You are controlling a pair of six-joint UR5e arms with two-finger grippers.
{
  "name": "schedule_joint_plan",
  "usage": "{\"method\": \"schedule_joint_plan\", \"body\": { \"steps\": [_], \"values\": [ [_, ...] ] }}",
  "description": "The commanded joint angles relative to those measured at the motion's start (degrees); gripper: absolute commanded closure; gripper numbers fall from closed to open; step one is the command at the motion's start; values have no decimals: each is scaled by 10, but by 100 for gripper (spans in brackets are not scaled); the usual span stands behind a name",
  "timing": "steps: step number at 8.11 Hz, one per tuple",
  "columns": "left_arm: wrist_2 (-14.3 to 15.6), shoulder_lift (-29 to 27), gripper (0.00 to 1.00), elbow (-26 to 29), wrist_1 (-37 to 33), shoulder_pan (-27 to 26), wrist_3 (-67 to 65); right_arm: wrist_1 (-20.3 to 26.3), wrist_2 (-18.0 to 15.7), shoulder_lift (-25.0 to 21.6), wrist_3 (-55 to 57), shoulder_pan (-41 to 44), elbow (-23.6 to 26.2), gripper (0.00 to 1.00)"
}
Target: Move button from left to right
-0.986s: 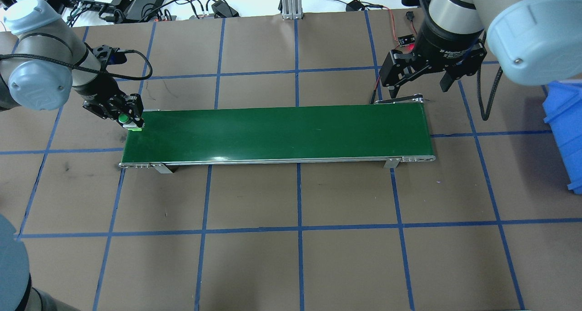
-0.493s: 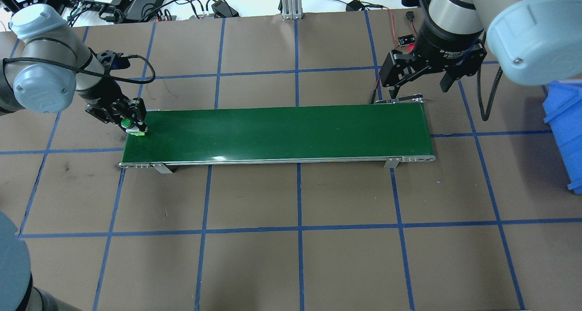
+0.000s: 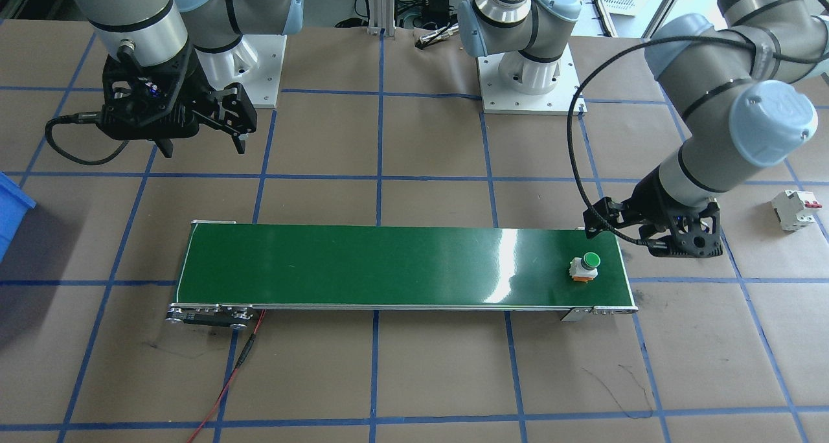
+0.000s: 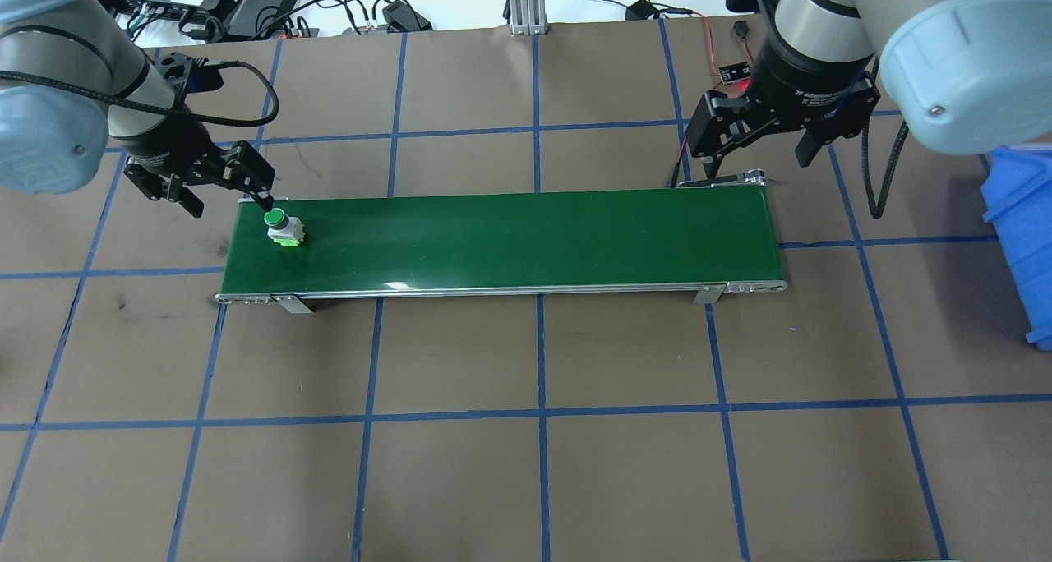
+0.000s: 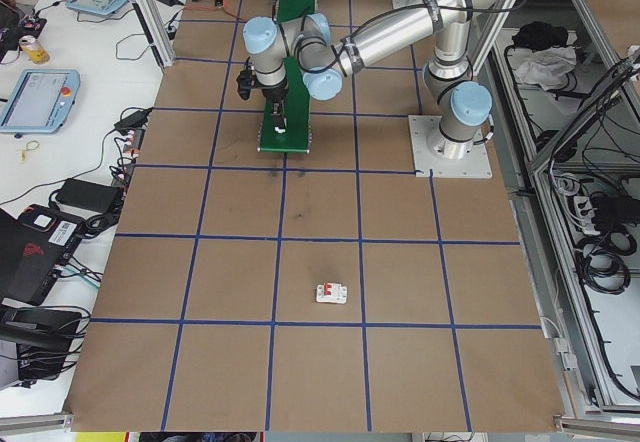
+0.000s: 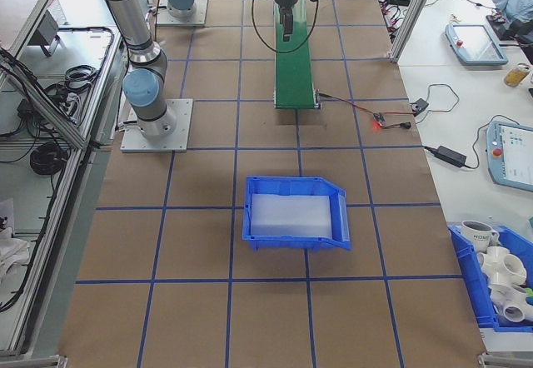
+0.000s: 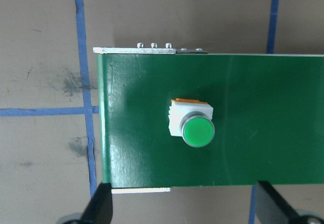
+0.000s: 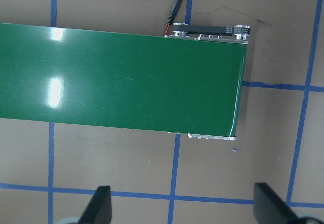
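Button stands upright on the green conveyor belt, near its left end. Left gripper wide open, empty, just off that end. Right gripper wide open, empty, above belt's right far corner.

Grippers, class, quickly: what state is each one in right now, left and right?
Left gripper: open, empty, beside the button standing on the conveyor belt.
Right gripper: open, empty, above the belt's other end.

My left claw hangs open near the conveyor belt's left end; my right claw hangs open too.
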Motion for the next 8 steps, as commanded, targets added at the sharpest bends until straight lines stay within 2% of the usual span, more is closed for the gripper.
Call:
{"method": "schedule_joint_plan", "body": {
  "steps": [1,3,6,8],
  "values": [
    [3,80,0,1,-55,-37,-67,0,0,0,0,0,-1,0],
    [3,118,0,2,-62,-50,-78,0,0,0,0,0,-1,0],
    [4,127,0,0,-66,-50,-74,-2,2,1,-12,0,0,0],
    [-2,139,0,3,-67,-54,-74,-17,4,32,-15,-1,3,0]
  ]
}}
